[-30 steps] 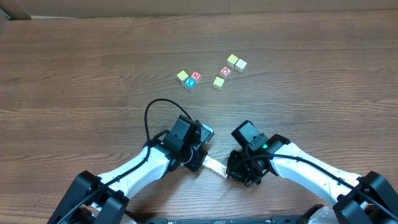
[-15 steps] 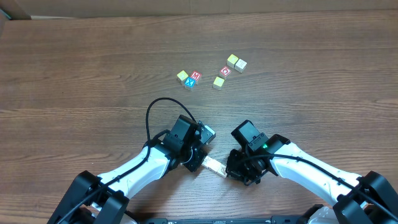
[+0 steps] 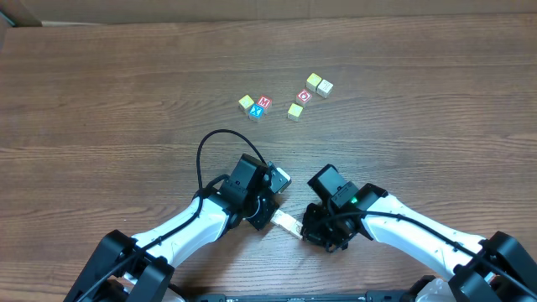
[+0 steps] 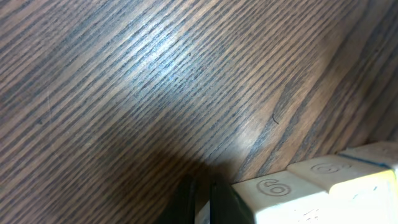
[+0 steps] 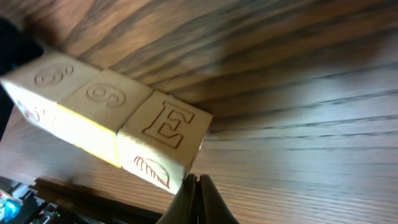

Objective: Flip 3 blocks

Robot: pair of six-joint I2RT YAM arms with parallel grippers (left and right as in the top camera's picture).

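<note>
Three pale wooden blocks lie in a tight row (image 3: 288,223) on the table between my two grippers. In the right wrist view their tops show an embossed E (image 5: 165,134), a 9 (image 5: 102,99) and a 6 (image 5: 46,78); the middle cube has a yellow side face. My right gripper (image 5: 199,199) is shut, its tips at the lower corner of the E block. My left gripper (image 4: 202,202) is shut too, right beside the end block (image 4: 280,193) with the round numeral. Nothing sits between either pair of fingers.
Further back on the wooden table (image 3: 101,92) lie other small blocks: a yellow-green one (image 3: 246,102), a red M and blue X block (image 3: 262,106), a yellow one (image 3: 295,111), a red O block (image 3: 304,96) and a pale pair (image 3: 319,84). A black cable (image 3: 205,147) loops by the left arm.
My right gripper has edged slightly left toward the row of blocks. The left arm and the blocks have hardly moved.
</note>
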